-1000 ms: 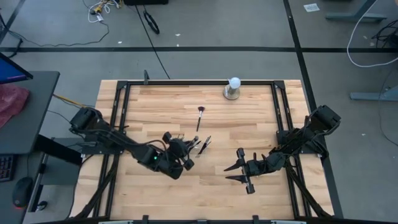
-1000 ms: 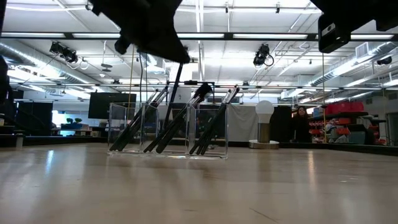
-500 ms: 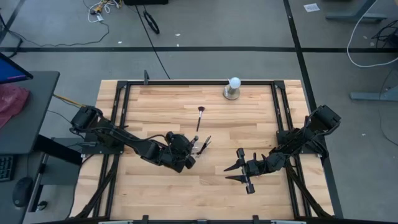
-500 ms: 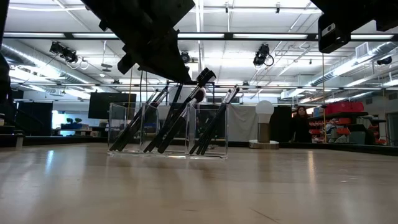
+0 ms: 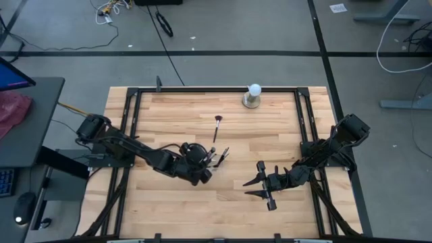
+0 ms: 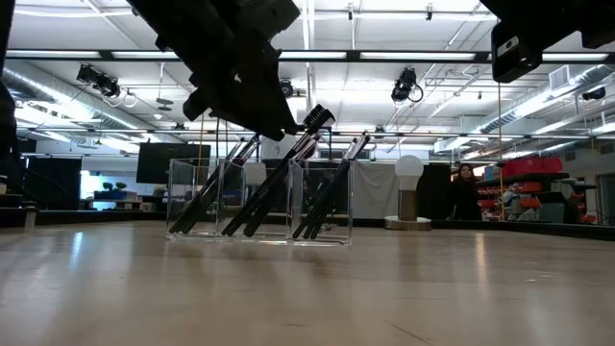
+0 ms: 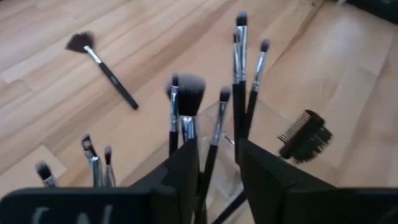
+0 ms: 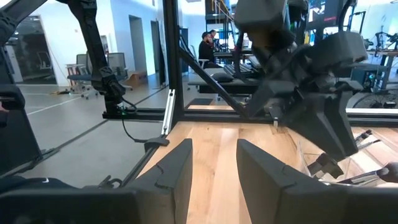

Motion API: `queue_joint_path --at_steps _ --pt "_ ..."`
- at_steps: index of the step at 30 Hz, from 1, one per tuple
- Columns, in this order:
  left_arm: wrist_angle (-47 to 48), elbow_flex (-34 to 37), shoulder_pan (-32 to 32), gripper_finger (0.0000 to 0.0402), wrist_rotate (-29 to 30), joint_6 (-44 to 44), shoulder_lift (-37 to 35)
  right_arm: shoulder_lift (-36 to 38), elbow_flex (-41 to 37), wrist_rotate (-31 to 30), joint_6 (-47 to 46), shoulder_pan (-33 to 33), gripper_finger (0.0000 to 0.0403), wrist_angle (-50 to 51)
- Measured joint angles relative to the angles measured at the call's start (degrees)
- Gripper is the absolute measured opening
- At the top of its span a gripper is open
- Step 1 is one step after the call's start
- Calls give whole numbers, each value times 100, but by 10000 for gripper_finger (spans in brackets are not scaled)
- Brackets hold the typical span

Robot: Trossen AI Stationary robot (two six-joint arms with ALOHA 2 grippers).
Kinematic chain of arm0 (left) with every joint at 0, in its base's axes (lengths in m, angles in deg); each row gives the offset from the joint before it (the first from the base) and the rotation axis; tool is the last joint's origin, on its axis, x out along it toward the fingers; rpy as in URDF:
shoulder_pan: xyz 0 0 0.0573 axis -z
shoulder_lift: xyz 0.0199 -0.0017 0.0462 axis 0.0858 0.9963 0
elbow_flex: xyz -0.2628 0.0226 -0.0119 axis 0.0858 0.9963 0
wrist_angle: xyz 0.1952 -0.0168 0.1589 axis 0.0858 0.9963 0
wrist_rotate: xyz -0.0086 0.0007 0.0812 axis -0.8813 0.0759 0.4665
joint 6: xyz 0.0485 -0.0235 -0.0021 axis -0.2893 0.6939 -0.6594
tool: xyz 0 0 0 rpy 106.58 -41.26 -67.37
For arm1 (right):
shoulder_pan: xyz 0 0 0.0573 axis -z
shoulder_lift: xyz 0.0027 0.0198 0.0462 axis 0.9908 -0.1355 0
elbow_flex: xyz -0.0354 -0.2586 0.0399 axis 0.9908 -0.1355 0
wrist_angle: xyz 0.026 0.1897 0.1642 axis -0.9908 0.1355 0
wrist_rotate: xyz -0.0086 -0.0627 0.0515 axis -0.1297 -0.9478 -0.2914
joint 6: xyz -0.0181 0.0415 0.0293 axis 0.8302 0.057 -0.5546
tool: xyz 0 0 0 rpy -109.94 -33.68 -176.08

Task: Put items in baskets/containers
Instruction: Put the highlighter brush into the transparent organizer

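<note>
The left claw [image 5: 202,170] is hovering right over the clear container [image 6: 259,200], which is standing near the middle of the wooden worktop [image 5: 169,209], slightly toward the left arm's side. In the left wrist view its two dark fingers [image 7: 186,168] are standing apart with a gap between them, and a brush with a thick dark head [image 7: 186,93] is rising through that gap; whether the fingers are pressing it cannot be told. The other brushes [image 7: 239,74] are leaning upright inside the container.

A fan brush [image 5: 217,126] is lying alone on bare wood, well apart from the container, toward the far edge. The white ball on its metal base [image 5: 253,95] is sitting just inside the far edge of the black frame [image 5: 202,89] that is bordering the worktop. The near half of the boards is offering open room.

The right claw [image 5: 260,185] is waiting well above the worktop on the right side, fingers [image 8: 180,168] parted and holding nothing.

The low view is showing the container as three clear compartments side by side, each with slanting brushes, which the high view is hiding under the arm. Only the left wrist view is showing a small dark comb-like tool [image 7: 305,134] in the container. No writing is readable.
</note>
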Motion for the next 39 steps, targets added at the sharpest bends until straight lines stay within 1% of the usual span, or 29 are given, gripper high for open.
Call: queue_joint_path --at_steps 4,7,9,13,15,17,22,24,27,29,31,33,35,37,39 --pt "44 -36 0 140 -208 -93 -220 -2 2 0 -53 0 125 70" --pt "38 -111 14 147 -533 -324 -492 -2 4 -1 -121 0 125 209" --pt "40 -183 20 148 -818 -507 -707 -2 4 0 -231 0 125 315" --pt "115 -308 16 144 -1605 -937 -1175 -2 4 -7 -414 0 125 628" --pt "366 -389 10 139 -1778 -1160 -1416 -2 4 -10 -517 8 125 759" --pt "633 -511 -33 134 -1569 -1242 -1616 -2 4 -11 -622 14 125 930" --pt "1783 -553 -366 119 -9 -1204 -2056 -6 4 -16 -865 75 125 1184" --pt "2143 -546 -654 114 424 -1075 -2107 -4 7 -18 -1024 133 125 1285" --pt "2532 -544 -1189 113 625 -1061 -2071 -3 4 -23 -1268 279 125 1358" --pt "2558 -549 -1557 114 662 -1091 -1958 -4 4 -218 -1511 398 125 1485" --pt "2747 -544 -1852 117 771 -1213 -1842 -4 4 -723 -1948 526 125 1588" --pt "2863 -530 -2081 122 1058 -1245 -1773 -4 4 -1332 -2513 703 125 1853" --pt "2858 -375 -2238 126 1417 -1234 -1745 -1 2 -1687 -2962 922 127 2119" --pt "2891 -114 -2354 129 1633 -1230 -1742 5 22 -1683 -3318 1277 132 2521" --pt "2812 159 -2464 130 1667 -1208 -1743 5 161 -1520 -3667 1692 139 3038"
